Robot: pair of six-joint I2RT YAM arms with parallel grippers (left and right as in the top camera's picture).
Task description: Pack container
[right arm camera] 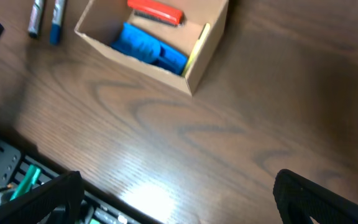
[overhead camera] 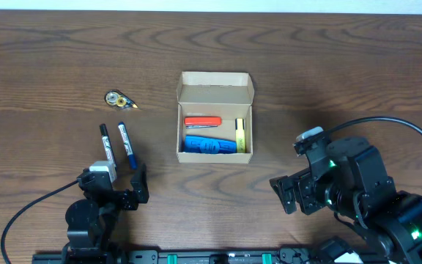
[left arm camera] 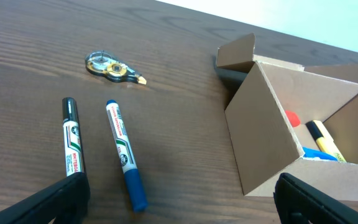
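Note:
The container (overhead camera: 215, 89) is an open tan cardboard box at the table's middle, its flap lid standing up at the back. Inside lie a red item (overhead camera: 201, 122), a blue item (overhead camera: 208, 145) and a yellow pen (overhead camera: 240, 135). It also shows in the left wrist view (left arm camera: 263, 130) and the right wrist view (right arm camera: 205, 45). A black marker (overhead camera: 107, 145), a blue marker (overhead camera: 127, 144) and a correction tape roller (overhead camera: 118, 99) lie on the table left of the box. My left gripper (overhead camera: 116, 192) is open and empty just below the markers. My right gripper (overhead camera: 290, 192) is open and empty at the lower right.
The wooden table extends all around the box. A black rail with cables (overhead camera: 196, 257) runs along the front edge, also seen in the right wrist view (right arm camera: 17, 171).

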